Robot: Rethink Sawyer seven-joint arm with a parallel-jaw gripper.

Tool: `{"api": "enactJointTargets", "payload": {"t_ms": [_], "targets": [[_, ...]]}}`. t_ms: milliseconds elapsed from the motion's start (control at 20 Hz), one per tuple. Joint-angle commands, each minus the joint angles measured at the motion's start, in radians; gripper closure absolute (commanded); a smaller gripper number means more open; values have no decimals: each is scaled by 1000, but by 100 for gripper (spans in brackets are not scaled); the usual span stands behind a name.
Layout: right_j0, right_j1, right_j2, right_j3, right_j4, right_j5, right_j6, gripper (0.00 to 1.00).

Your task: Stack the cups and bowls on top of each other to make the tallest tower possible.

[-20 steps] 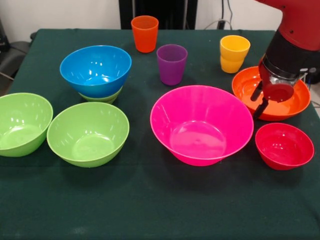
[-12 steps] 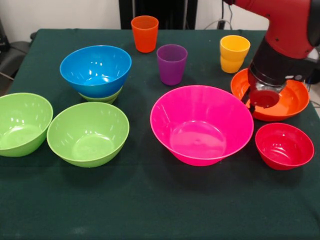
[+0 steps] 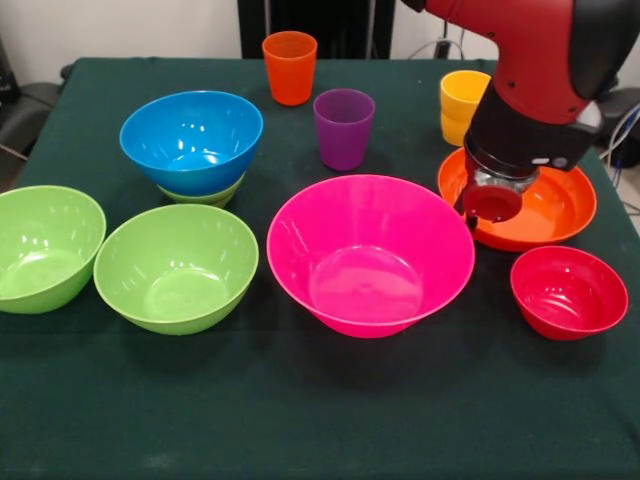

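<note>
A dark green worktop [image 3: 300, 420] is carrying a spread of glossy plastic bowls and cups, none built into a tall tower. At the far right, the red and black arm [image 3: 540, 60] is reaching down over the left rim of the orange bowl [image 3: 555, 205]; its claw [image 3: 492, 203] is sitting low at that rim, and I cannot tell whether it is wide or narrow. The large pink bowl [image 3: 370, 255] is sitting just left of the orange bowl, touching or nearly touching it. The small red bowl [image 3: 568, 292] is resting near the right edge, in front of the orange one. On the left, a blue bowl [image 3: 191, 140] is sitting nested on a lime green bowl [image 3: 205, 193], with two more green bowls [image 3: 176, 267] nearer. Farther back are standing an orange cup [image 3: 290, 67], a purple cup [image 3: 343, 128] and a yellow cup [image 3: 462, 104], partly behind the arm.
</note>
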Motion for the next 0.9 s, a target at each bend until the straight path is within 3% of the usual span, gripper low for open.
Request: {"api": "enactJointTargets", "payload": {"t_ms": [50, 300, 350, 900], "targets": [[29, 26, 102, -33, 12, 107, 262, 0], [24, 36, 109, -58, 9, 108, 237, 0], [23, 37, 111, -61, 10, 108, 229, 100], [2, 9, 150, -35, -3, 96, 128, 100]]}}
